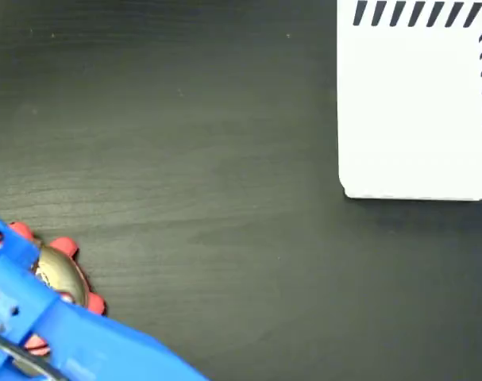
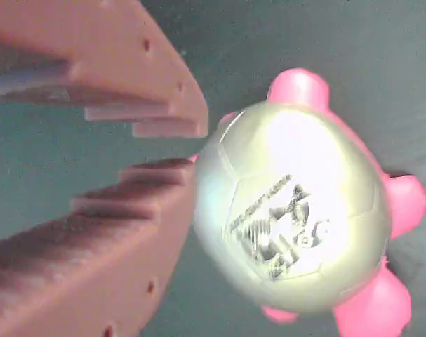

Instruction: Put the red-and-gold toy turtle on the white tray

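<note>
The red-and-gold toy turtle (image 1: 62,274) lies on the dark table at the lower left of the fixed view, half covered by my blue arm (image 1: 74,337). In the wrist view its gold shell (image 2: 293,210) with the black mark fills the right side, pink feet around it. My gripper (image 2: 196,149) is at the turtle's left edge. Its two fingers stand slightly apart, with the turtle's edge at the mouth of the gap between the tips. The white tray (image 1: 415,119) with dark edge stripes sits at the top right of the fixed view, far from the turtle.
Dark wood-grain table (image 1: 225,198) stretches between the turtle and the tray. The tray runs out of the picture at the top and right.
</note>
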Controlling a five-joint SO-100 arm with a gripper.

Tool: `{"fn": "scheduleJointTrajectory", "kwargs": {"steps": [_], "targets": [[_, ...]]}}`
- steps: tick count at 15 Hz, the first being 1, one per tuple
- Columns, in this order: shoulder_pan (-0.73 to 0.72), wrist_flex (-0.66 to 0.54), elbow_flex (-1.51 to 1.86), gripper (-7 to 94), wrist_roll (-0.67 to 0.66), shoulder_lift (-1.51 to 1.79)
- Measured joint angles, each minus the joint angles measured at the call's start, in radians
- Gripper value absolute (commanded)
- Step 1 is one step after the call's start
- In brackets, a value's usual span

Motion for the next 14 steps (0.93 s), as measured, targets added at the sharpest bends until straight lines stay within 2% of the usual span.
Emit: {"fn": "scheduleJointTrajectory", "kwargs": {"steps": [2, 4, 7, 11, 14], "targets": [[-0.025, 0.020, 0.000, 12, 0.114, 0.000], [-0.035, 0.029, 0.000, 10, 0.244, 0.000], [-0.028, 0.029, 0.000, 15, 0.383, 0.000], [0.031, 0.014, 0.000, 28, 0.465, 0.000], [0.064, -0.020, 0.031, 29, 0.499, 0.000]]}}
